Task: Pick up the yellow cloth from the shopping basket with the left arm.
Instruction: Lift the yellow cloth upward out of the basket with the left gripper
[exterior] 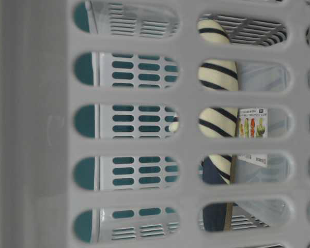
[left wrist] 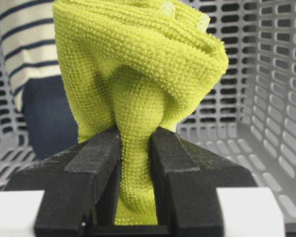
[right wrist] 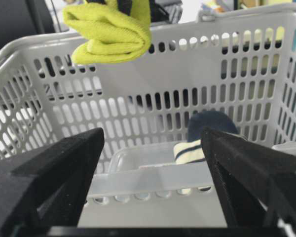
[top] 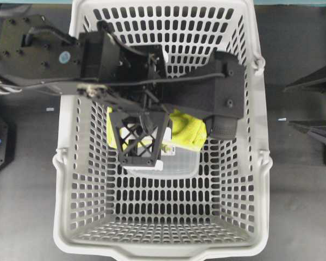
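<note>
The yellow cloth (left wrist: pixel 138 59) is pinched between the black fingers (left wrist: pixel 96 158) of my left gripper (left wrist: pixel 135 136), which is shut on it. In the overhead view the left arm reaches from the left into the shopping basket (top: pixel 261 163). The left gripper (top: pixel 146 136) is over the basket's middle, and the cloth (top: pixel 189 130) bulges out on both sides beneath it. In the right wrist view the cloth (right wrist: pixel 111 32) hangs folded, level with the basket's far rim (right wrist: pixel 246 15). My right gripper (right wrist: pixel 153 148) is open and empty outside the basket, at the overhead view's right edge (top: pixel 288 106).
A cream-and-navy striped slipper (left wrist: pixel 24 44) with a navy insole stands against the basket wall, also in the table-level view (exterior: pixel 217 77). A clear plastic container (top: pixel 179 160) with a label (exterior: pixel 252 126) lies on the basket floor under the gripper.
</note>
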Action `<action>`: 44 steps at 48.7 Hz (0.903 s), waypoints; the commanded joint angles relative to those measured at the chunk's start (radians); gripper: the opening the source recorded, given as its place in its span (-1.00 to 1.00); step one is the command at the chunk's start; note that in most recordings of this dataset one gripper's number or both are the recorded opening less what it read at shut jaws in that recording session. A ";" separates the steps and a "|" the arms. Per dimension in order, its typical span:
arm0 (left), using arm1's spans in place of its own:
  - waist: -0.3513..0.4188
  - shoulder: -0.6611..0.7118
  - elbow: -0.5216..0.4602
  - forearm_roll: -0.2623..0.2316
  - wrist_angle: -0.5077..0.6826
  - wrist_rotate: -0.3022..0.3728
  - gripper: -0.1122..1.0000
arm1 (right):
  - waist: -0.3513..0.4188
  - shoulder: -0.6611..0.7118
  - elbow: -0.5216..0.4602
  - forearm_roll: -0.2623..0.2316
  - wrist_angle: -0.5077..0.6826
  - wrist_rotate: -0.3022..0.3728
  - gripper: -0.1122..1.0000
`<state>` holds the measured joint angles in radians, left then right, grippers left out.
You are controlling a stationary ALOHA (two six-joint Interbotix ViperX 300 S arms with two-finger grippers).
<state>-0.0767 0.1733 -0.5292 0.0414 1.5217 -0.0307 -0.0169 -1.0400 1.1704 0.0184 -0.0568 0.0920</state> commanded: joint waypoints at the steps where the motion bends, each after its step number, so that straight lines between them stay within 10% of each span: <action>1: -0.002 -0.017 -0.023 0.005 -0.009 -0.002 -0.51 | 0.000 0.003 -0.006 0.003 -0.005 0.002 0.57; 19: 0.008 -0.055 0.008 0.003 -0.063 0.002 -0.51 | 0.000 -0.018 -0.008 0.003 0.021 0.003 0.57; 44: 0.006 -0.249 0.350 0.003 -0.413 -0.002 -0.51 | 0.000 -0.031 -0.009 0.003 0.023 0.003 0.57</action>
<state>-0.0675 -0.0245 -0.2025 0.0414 1.1919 -0.0353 -0.0169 -1.0769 1.1704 0.0184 -0.0276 0.0936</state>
